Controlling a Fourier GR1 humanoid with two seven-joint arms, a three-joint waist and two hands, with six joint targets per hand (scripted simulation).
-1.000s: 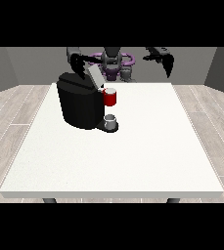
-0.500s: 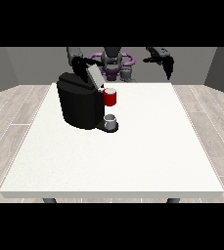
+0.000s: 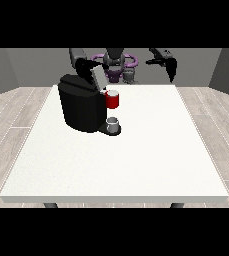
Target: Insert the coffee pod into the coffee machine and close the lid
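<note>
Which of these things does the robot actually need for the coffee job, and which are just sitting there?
For the job: coffee machine, its raised lid, red thing at the machine.
Just there: grey cup on its base, white table.

Hand at the view's right [image 3: 169, 64]: raised high at the far table edge, arm bent out to the side, fingers hanging down, relaxed, holding nothing. Hand at the view's left [image 3: 87, 67]: arm reaches forward and down; how its fingers lie can't be made out.
</note>
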